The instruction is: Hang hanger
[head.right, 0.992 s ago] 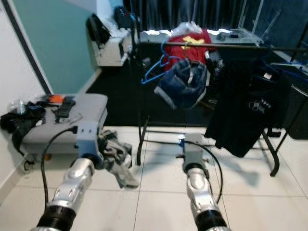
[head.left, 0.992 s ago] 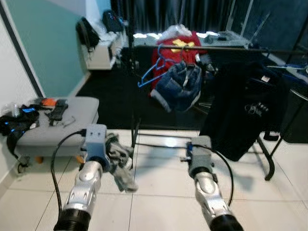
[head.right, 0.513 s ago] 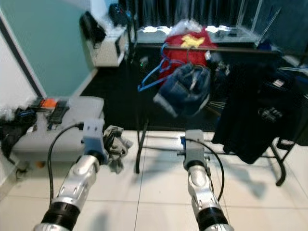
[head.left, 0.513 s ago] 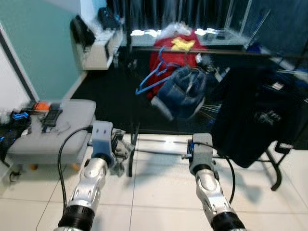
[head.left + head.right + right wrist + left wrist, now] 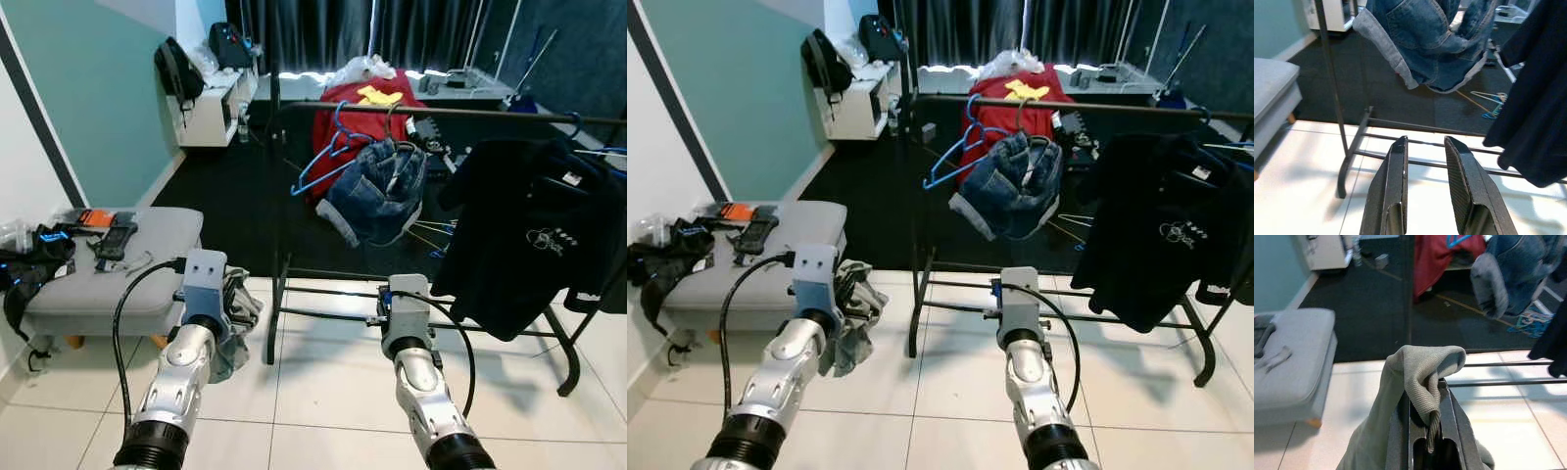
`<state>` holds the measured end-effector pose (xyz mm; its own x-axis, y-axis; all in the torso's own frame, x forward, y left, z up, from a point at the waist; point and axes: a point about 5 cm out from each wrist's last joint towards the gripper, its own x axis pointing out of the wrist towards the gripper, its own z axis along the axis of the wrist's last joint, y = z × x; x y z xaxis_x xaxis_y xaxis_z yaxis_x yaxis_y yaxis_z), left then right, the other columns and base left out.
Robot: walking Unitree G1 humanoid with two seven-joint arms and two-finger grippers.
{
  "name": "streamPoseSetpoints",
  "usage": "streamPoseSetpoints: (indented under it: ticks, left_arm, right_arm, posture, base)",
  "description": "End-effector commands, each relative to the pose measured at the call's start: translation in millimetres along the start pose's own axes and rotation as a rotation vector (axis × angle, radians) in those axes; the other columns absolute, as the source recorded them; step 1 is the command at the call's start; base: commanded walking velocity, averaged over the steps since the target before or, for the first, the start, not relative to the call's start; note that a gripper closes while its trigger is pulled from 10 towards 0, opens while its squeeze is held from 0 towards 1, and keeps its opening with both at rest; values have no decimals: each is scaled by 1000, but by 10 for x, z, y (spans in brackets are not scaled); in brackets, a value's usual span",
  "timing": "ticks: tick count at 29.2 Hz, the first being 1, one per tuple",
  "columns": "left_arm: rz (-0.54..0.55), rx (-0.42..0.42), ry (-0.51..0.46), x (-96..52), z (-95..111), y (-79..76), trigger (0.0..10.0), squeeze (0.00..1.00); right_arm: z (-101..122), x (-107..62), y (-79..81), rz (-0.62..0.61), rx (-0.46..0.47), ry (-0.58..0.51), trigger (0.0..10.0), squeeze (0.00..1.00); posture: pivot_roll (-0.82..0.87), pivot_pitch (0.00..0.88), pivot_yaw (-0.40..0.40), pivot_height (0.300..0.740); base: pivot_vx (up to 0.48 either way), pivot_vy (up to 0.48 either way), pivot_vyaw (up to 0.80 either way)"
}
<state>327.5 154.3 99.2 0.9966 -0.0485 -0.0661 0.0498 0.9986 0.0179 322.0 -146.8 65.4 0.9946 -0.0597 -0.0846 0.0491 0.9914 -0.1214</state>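
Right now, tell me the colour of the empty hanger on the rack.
Blue. The empty hanger hangs beside the denim shorts; clearest in the left eye view.

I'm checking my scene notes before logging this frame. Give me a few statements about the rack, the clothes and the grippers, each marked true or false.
1. The left gripper is shut on a grey garment. True.
2. The right gripper holds a hanger. False: it is open and empty.
3. Jeans hang from the rack. True.
4. The black T-shirt lies on the floor. False: it hangs on the rack.
5. A blue hanger hangs beside the jeans. True.
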Motion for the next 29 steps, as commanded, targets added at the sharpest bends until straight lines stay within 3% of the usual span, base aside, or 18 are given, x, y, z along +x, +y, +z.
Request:
streamPoseSetpoints:
  ticks: [1,4,6,11,12,14,16,18,19,21,22,23,24,29]
  left_arm:
    - [15,-16,18,6,-22,29,10000,0]
    - [56,-2,-1,19,8,93,10000,0]
    - [81,-38,-15,46,57,148,10000,0]
    - [31,-89,-49,128,174,156,10000,0]
    - [7,-104,-55,148,203,147,10000,0]
    - [-155,-188,-31,169,241,21,10000,0]
    - [-155,-188,-31,169,241,21,10000,0]
    - [-209,-207,-25,168,253,-18,10000,0]
    - [-332,-226,-16,148,288,-44,10000,0]
    - [-332,-226,-16,148,288,-44,10000,0]
    - [-385,-199,-18,132,306,-39,10000,0]
    - [-385,-199,-18,132,306,-39,10000,0]
    - [-436,-179,-18,114,327,-29,10000,0]
    - [-469,-201,-21,110,371,-6,10000,0]
  right_arm:
    - [-12,-13,-9,0,13,2,10000,0]
    - [-22,-25,-15,11,12,-2,10000,0]
    - [-3,-37,-9,28,19,-26,10000,0]
    - [49,-42,59,142,23,-71,10000,0]
    - [57,-48,87,185,22,-81,10000,0]
    - [99,-97,198,346,-64,-144,10000,0]
    - [99,-97,198,346,-64,-144,10000,0]
    - [114,-118,229,391,-107,-171,10000,0]
    - [152,-184,250,504,-188,-243,10000,0]
    - [152,-184,250,504,-188,-243,10000,0]
    - [157,-206,235,543,-209,-256,10000,663]
    - [157,-206,235,543,-209,-256,10000,663]
    - [153,-230,205,581,-231,-261,10000,1000]
    - [140,-258,168,624,-272,-264,10000,1000]
  posture:
    - [-50,0,28,740]
    - [-48,0,27,740]
    - [-51,0,29,740]
    - [-54,0,33,740]
    - [-55,0,34,740]
    - [-61,0,40,740]
    - [-61,0,40,740]
    - [-62,0,41,740]
    - [-68,0,49,740]
    - [-68,0,49,740]
    - [-70,0,52,740]
    - [-70,0,52,740]
    - [-72,0,54,740]
    - [-73,0,55,740]
  base:
    - [0,0,0]
    - [0,0,0]
    - [0,0,0]
    - [0,0,0]
    - [0,0,0]
    - [0,0,0]
    - [0,0,0]
    - [0,0,0]
    - [0,0,0]
    - [0,0,0]
    - [0,0,0]
    - [0,0,0]
    - [0,0,0]
    - [0,0,0]
